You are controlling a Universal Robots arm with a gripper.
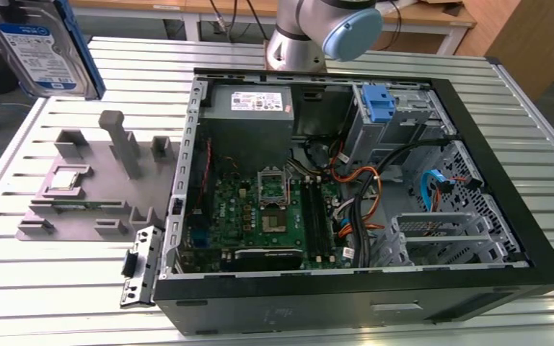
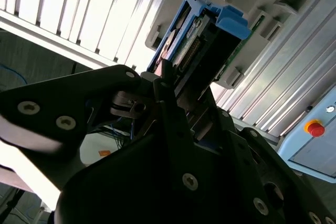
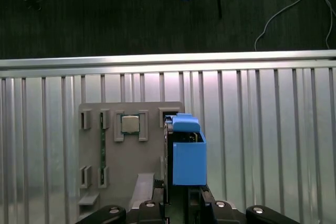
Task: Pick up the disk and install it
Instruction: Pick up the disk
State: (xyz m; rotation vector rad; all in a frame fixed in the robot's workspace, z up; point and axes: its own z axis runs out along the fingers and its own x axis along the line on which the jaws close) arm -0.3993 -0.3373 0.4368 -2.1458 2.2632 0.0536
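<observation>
Claw (image 2: 179, 85) fingers are pressed together on the disk (image 2: 210, 40), which is pinched edge-on between the two black fingers (image 2: 163, 80) in the second wrist view. In the first wrist view, the claw (image 3: 181, 203) is seen gripping the disk (image 3: 188, 150) by its blue carrier rail, with the grey fixture tray (image 3: 131, 156) lying beyond it on the slatted metal bench (image 3: 273, 140). A small square silver chip (image 3: 130, 124) is seated in a pocket of that tray.

In the exterior view, the disk (image 1: 41, 50) is located at the upper left of the frame, with its white-and-blue label facing the camera, and is held apart from the grey fixture tray (image 1: 94, 187) beneath it. The open computer case (image 1: 508, 180) is laid on its side on the bench (image 1: 46, 288) at the centre and right of the frame. The motherboard (image 1: 257, 209) is exposed inside it, and a blue drive-bay bracket (image 1: 378, 101) is fitted near the case's far wall. The arm (image 1: 320, 29) is seen at the top centre, behind the case.
</observation>
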